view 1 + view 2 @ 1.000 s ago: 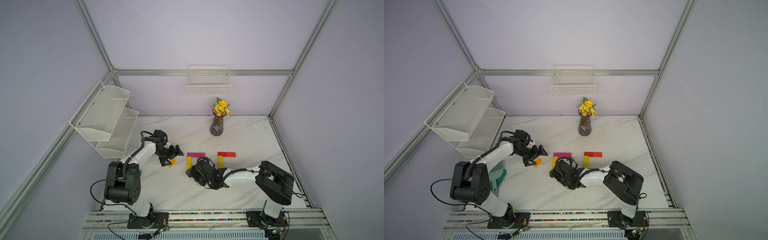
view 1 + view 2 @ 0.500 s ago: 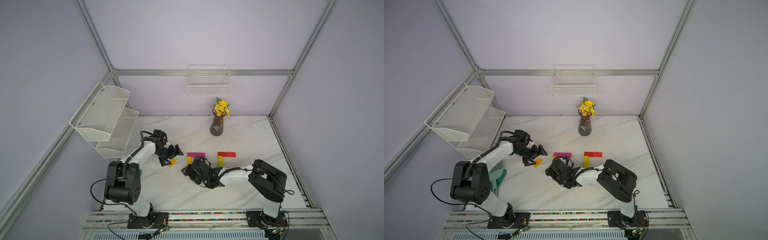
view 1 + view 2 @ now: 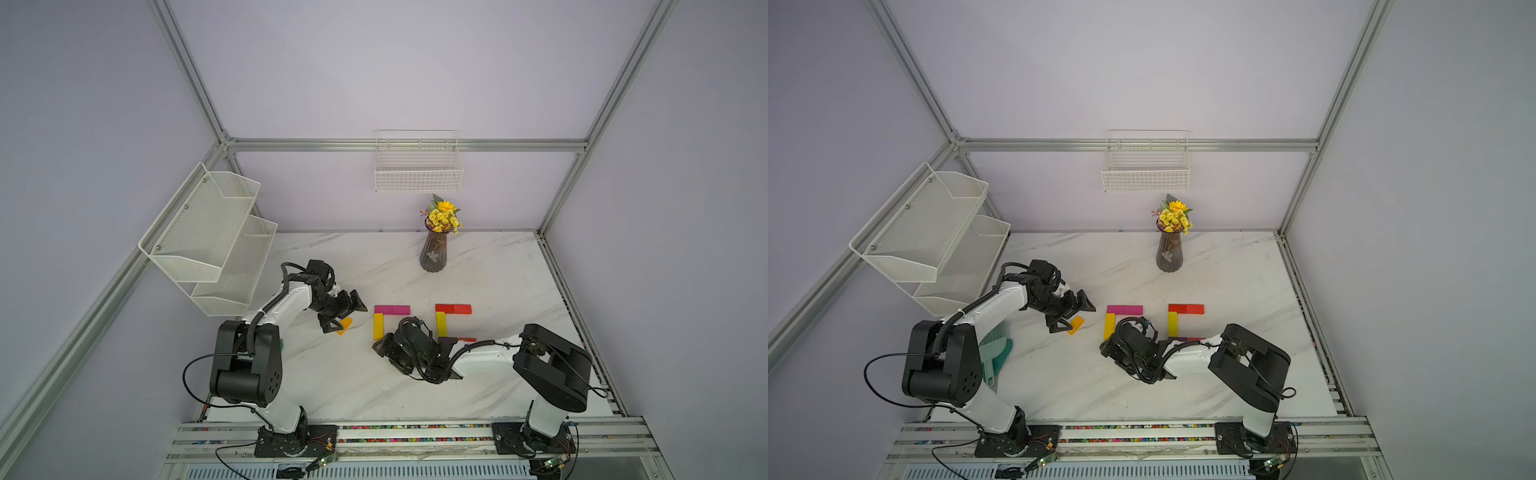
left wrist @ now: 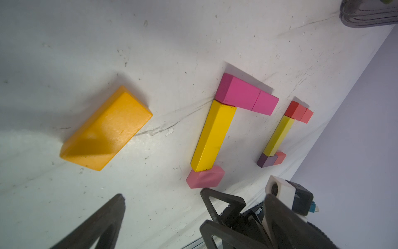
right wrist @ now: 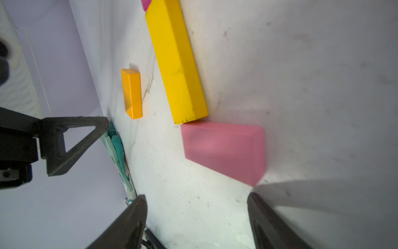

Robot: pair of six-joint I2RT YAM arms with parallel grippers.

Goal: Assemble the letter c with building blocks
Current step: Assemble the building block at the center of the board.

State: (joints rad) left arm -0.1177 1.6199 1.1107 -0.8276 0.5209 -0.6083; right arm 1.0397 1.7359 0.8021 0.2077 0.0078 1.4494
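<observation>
so, left gripper (image 3: pixel 345 316) hangs wide open over the loose orange block (image 4: pixel 106 128). right gripper (image 5: pixel 197 199) has jaws apart, empty, just beside the pink block (image 5: pixel 224 151) touching the long yellow block (image 5: pixel 176 62).

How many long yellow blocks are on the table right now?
2. One long yellow block runs from the magenta pair to the pink block; the second yellow block runs from the red pair. The right arm covers some table, so more could be hidden.
</observation>
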